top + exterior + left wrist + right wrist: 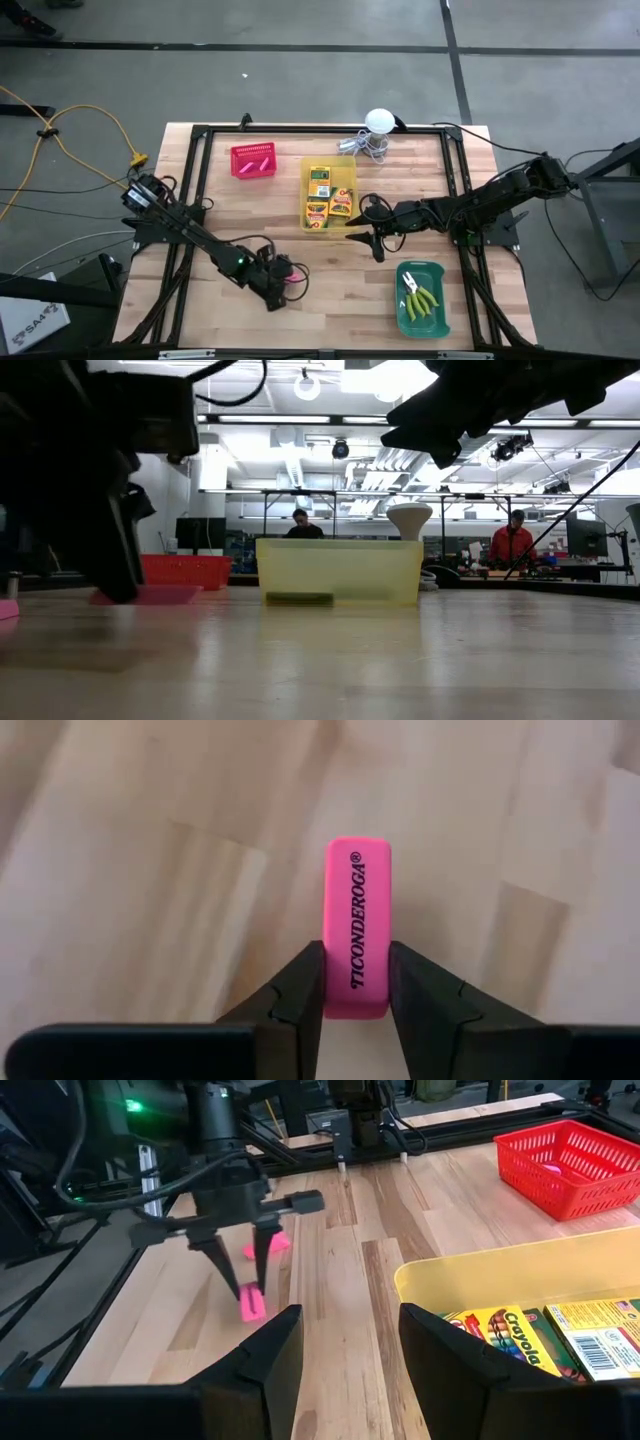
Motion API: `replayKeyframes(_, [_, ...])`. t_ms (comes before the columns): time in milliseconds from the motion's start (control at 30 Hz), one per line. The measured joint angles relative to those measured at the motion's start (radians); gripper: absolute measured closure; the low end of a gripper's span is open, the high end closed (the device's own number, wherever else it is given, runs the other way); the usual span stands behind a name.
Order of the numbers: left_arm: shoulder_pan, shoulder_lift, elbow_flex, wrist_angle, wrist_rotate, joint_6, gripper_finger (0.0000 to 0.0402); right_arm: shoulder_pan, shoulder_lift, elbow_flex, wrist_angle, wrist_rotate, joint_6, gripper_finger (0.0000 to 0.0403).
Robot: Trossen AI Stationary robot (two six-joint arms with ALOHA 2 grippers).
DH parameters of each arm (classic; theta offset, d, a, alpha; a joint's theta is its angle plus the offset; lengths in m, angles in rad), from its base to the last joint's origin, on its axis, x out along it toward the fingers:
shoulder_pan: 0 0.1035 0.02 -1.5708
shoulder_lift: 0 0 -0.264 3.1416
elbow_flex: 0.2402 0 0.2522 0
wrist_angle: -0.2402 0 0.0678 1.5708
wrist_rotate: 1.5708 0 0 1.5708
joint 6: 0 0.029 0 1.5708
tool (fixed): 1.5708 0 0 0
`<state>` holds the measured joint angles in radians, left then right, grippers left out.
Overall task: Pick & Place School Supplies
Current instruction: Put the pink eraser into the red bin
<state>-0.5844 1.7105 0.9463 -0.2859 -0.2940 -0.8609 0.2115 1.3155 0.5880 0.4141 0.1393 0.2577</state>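
My left gripper [286, 284] stands over the near-left part of the table, shut on a pink eraser [358, 910] printed TICONDEROGA. The right wrist view shows this gripper [250, 1280] pointing down with the eraser [252, 1303] at its tips. A second pink eraser [268, 1245] lies flat on the wood just beyond it. My right gripper [345, 1355] is open and hovers beside the yellow bin [347, 172], which holds crayon boxes [322, 195]. Two green-handled tools [420, 296] lie in the green bin [437, 320]. More pink erasers [255, 162] lie in the red bin [240, 170]. My left gripper pinches the pink eraser by its upper end [356, 992] between the two fingers [300, 988], which press its two long side faces. The fingers come from above, pointing down. The eraser sticks out below the tips, end down; whether its lower end [253, 1314] touches the table, I cannot tell.
A white lamp-like thing with a coiled cord sits at the far edge. A black frame [200, 190] runs around the tabletop. Bare wood lies between the two grippers [330, 270]. People show in the room behind the table [512, 540].
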Motion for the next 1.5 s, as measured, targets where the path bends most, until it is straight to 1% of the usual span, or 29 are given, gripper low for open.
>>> replayKeyframes(300, [0.044, -0.005, 0.0, -0.038, -0.008, 0.027, 0.0305, 0.0, 0.0, 0.0, 0.0, 0.0, 0.001, 0.0247])
replayKeyframes(467, [0.065, -0.026, 0.001, -0.047, -0.01, 0.067, 0.0305, 0.0, 0.0, 0.0, 0.0, 0.0, 0.003, 0.0247])
replayKeyframes(667, [0.08, -0.106, 0.002, -0.073, -0.01, 0.088, 0.0305, 0.0, 0.0, 0.0, -0.001, 0.0, 0.003, 0.0247])
replayKeyframes(933, [0.133, -0.212, 0.002, -0.203, -0.04, 0.063, 0.0305, 0.0, 0.0, 0.0, -0.005, 0.0, 0.003, 0.0247])
replayKeyframes(1233, [0.271, -0.278, 0.002, -0.407, -0.045, 0.08, 0.0305, 0.0, 0.0, 0.0, -0.008, 0.0, 0.003, 0.0247])
replayKeyframes(1333, [0.337, -0.294, 0.002, -0.432, -0.045, 0.087, 0.0305, 0.0, 0.0, 0.0, -0.009, 0.0, 0.003, 0.0247])
replayKeyframes(1500, [0.46, -0.317, 0.002, -0.437, -0.043, 0.157, 0.0305, 0.0, 0.0, 0.0, -0.014, 0.0, 0.004, 0.0247])
